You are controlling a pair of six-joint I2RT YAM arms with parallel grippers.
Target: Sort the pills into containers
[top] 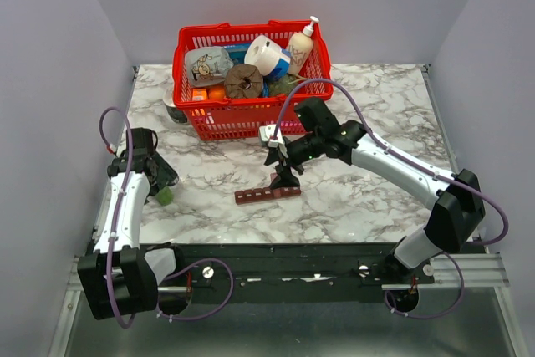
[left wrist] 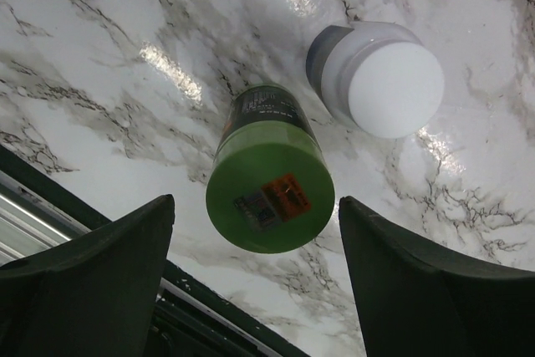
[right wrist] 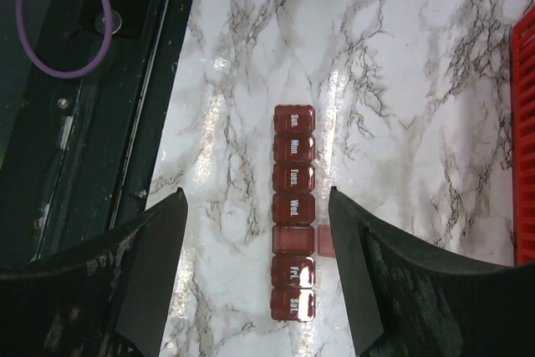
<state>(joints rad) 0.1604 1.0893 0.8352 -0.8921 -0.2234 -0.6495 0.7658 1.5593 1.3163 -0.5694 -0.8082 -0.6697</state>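
While my right gripper (right wrist: 257, 202) hangs spread wide over the pill organizer (right wrist: 293, 165), which lies on the worktop (right wrist: 401, 123) nearer than the red basket (top: 242, 123) with one lid open, I have my left gripper (left wrist: 255, 211) spread around the green bottle (left wrist: 269, 175) at the left, not touching it.

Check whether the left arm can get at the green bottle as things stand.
Probably yes: the left gripper is open with the green bottle between its fingers, nothing in between. The white-capped jar sits close beside the bottle, which may crowd one finger.
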